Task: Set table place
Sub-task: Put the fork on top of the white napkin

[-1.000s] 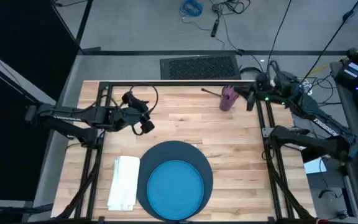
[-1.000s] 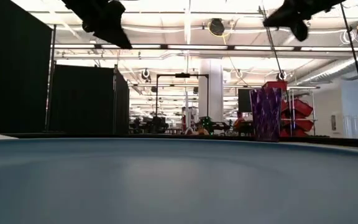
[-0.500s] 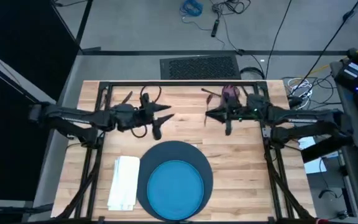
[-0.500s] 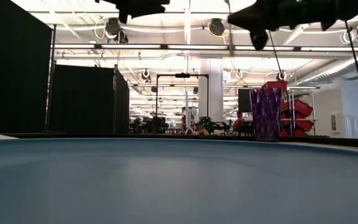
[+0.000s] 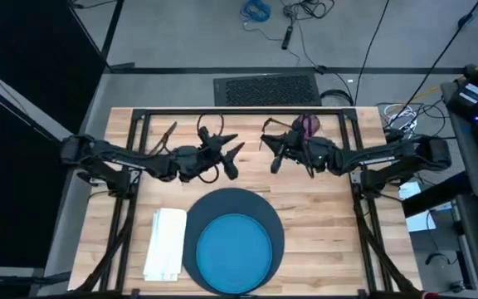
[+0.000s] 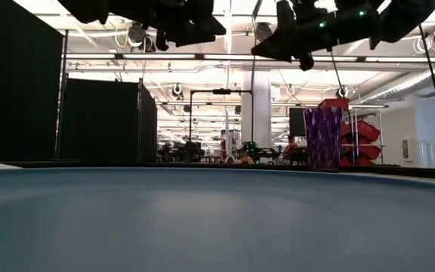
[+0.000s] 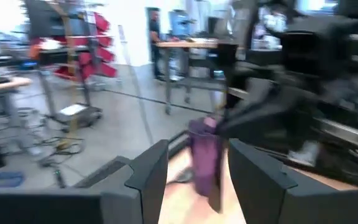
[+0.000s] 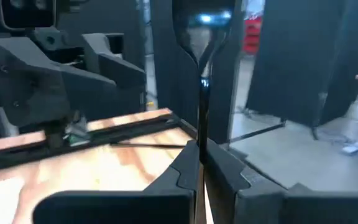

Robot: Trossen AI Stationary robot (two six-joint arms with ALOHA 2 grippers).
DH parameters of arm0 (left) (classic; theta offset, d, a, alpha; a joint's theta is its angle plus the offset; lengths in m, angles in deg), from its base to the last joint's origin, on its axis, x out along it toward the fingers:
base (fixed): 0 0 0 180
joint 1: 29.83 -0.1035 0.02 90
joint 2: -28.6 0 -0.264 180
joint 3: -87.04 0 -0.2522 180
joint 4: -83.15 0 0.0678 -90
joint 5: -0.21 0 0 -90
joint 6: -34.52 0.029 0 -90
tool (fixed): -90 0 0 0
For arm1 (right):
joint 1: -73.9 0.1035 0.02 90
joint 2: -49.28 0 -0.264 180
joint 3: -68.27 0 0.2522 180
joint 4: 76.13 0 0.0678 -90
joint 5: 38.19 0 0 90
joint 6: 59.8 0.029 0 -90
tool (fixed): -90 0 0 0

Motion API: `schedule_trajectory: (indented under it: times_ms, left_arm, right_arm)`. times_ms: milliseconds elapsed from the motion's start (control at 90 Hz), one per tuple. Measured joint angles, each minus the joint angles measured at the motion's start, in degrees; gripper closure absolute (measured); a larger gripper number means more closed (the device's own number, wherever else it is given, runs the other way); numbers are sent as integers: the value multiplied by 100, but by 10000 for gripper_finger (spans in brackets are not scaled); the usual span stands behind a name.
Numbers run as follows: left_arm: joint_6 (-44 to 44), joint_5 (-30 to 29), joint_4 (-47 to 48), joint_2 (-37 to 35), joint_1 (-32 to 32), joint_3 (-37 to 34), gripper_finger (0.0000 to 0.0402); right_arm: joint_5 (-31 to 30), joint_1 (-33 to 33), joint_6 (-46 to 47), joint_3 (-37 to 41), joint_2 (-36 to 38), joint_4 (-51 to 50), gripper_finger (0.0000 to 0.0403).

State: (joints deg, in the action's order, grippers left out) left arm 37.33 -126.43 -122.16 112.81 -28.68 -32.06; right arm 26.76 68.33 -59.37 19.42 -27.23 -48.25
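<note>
right end effector [image 8: 201,152] pinching thin metal utensil [image 8: 201,93]; left end effector [image 7: 197,168] spread, facing it closely. risks: colliding, dropping utensil, toppling purple cup [image 5: 308,124].

A dark ribbed rectangular floor mat [image 5: 266,88] lies at 12 o'clock beyond the table, a coiled blue cable [image 5: 256,11] farther out.

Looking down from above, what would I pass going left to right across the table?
White napkin → left claw → right claw → purple cup. The blue plate lies between napkin and cup, below the claws.
</note>
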Motion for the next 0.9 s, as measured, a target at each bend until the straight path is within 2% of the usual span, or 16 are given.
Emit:
schedule_trajectory:
  times_ms: [122,356,456,600,900]
  left_arm:
    - [122,-57,-148,57,0,0,251]
    - [252,192,-212,118,4,4,251]
    - [256,206,-223,112,2,4,251]
    - [249,208,-227,111,2,4,251]
    - [199,212,-263,111,0,4,251]
  right_arm:
    - [-76,49,-23,-25,-415,414,403]
    - [-8,72,19,-483,-915,352,403]
    - [40,119,-15,-637,-973,255,403]
    - [442,133,-11,-785,-973,265,403]
    - [440,158,-24,-857,-971,147,403]
